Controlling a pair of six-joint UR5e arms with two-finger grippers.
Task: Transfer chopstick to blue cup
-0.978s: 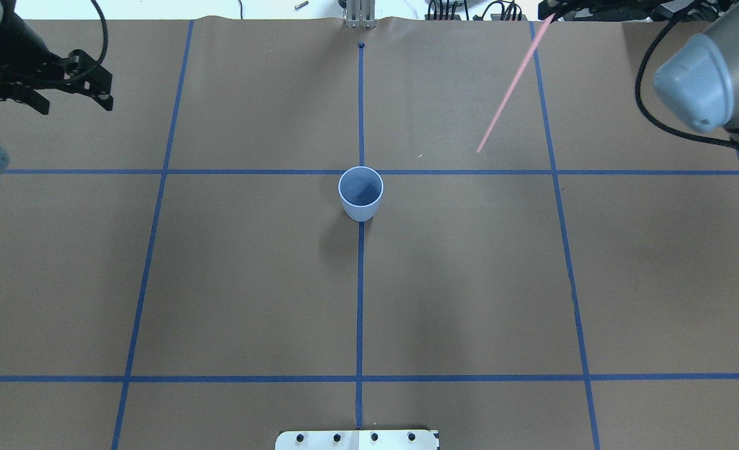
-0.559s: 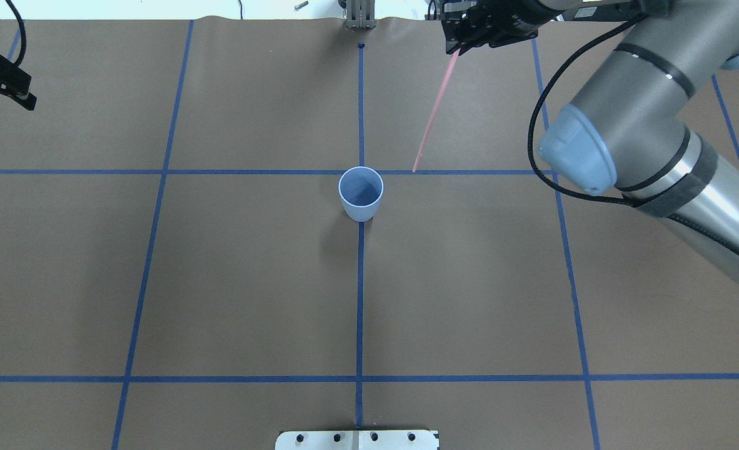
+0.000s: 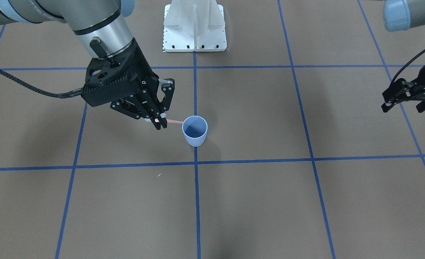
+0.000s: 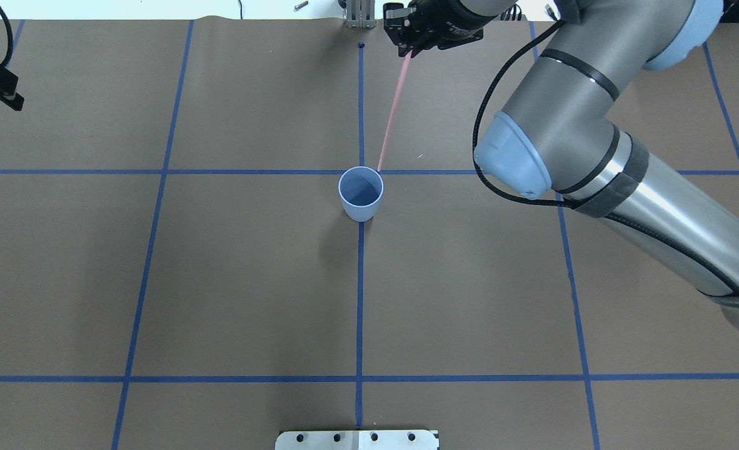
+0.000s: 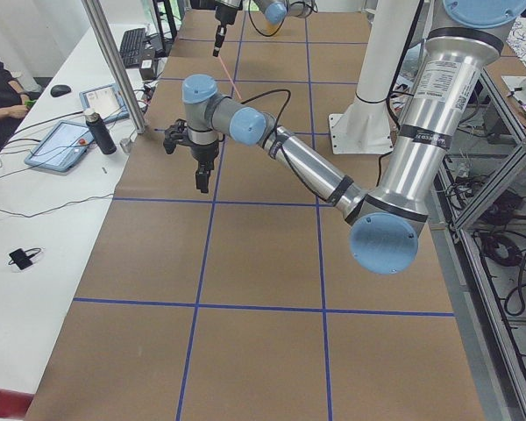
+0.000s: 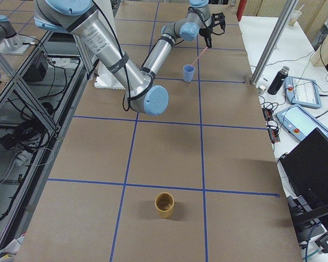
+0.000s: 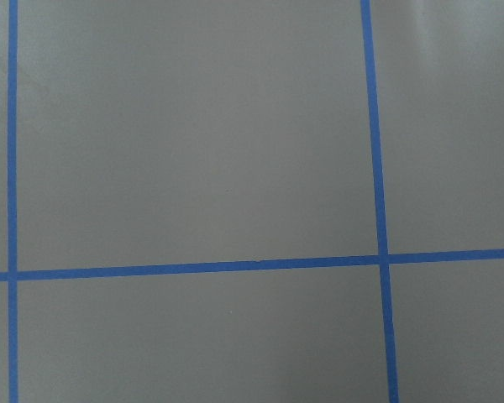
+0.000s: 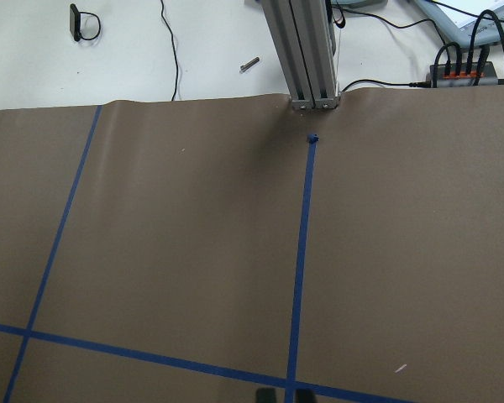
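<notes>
Over the far middle of the brown paper-covered counter (image 4: 219, 281), found the right gripper (image 3: 158, 124) pinching the upper end of a thin pink chopstick (image 4: 394, 112). Noted the stick held on a slant, lower tip leading down toward a pale blue plastic cup (image 4: 361, 192). Judged it so held to let the point enter the mouth first. Found the cup upright where the blue tape lines (image 4: 360, 281) cross, with nothing visible inside.

Placed the tip at the cup's far-right rim in the overhead view. Could not settle whether it is over the opening, touching the rim, or just outside. Judged the transfer unfinished: calls for a small shift over the mouth before release. Otherwise risks nudging the light cup or dropping the stick beside it.

Found the left gripper (image 3: 403, 107) well apart at the far left, fingers spread and holding nothing. Judged it parked clear of the working arm.

Noted that gripper cut off by the overhead frame edge. Saw neither cup nor chopstick in either wrist view, only counter, tape and a metal post (image 8: 307, 50). Recorded a tan cup (image 6: 164, 204) toward the right end, seen in the right-end view only.
</notes>
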